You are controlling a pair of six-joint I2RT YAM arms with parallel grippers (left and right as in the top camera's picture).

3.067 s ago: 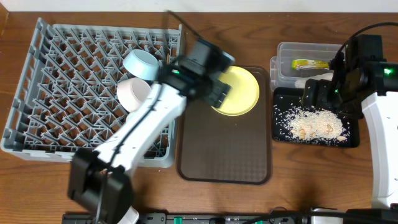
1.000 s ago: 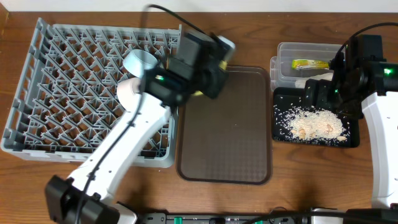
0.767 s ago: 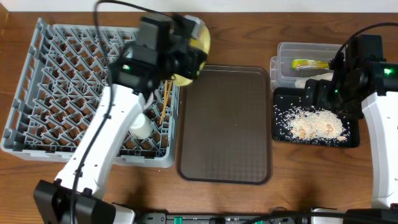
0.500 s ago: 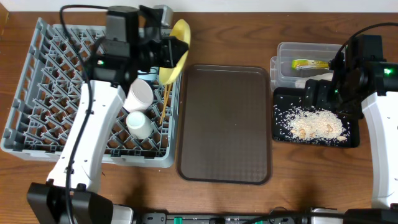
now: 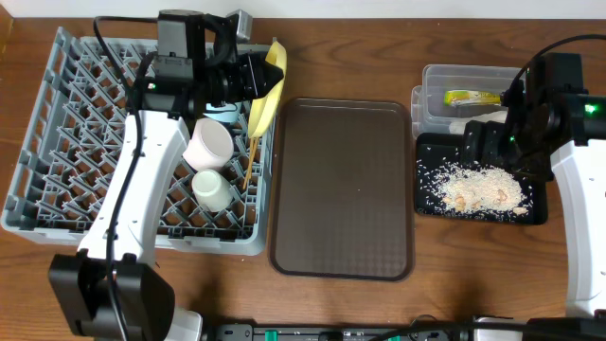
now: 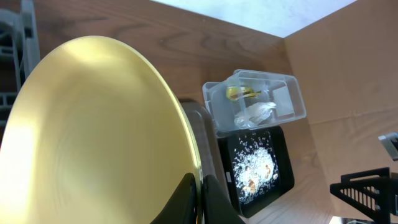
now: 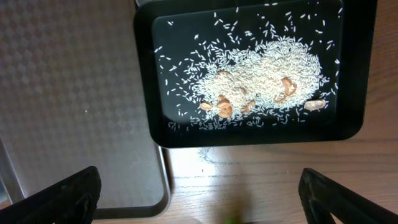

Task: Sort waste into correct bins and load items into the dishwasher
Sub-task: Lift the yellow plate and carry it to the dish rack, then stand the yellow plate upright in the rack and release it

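My left gripper is shut on the rim of the round yellow plate, holding it on edge over the right side of the grey dishwasher rack. In the left wrist view the plate fills the left half of the frame, with both fingers pinching its edge. A white bowl, a small white cup and chopsticks lie in the rack. My right gripper hangs open above the black tray holding rice crumbs. The clear tub holds a green-yellow wrapper and a white tissue.
A flat brown serving tray with nothing on it lies between the rack and the bins; its corner shows in the right wrist view. Bare wooden table runs along the front edge.
My left arm lifted the yellow plate off the brown tray, carried it left to the rack's right side and turned it on edge. The right arm has not moved.
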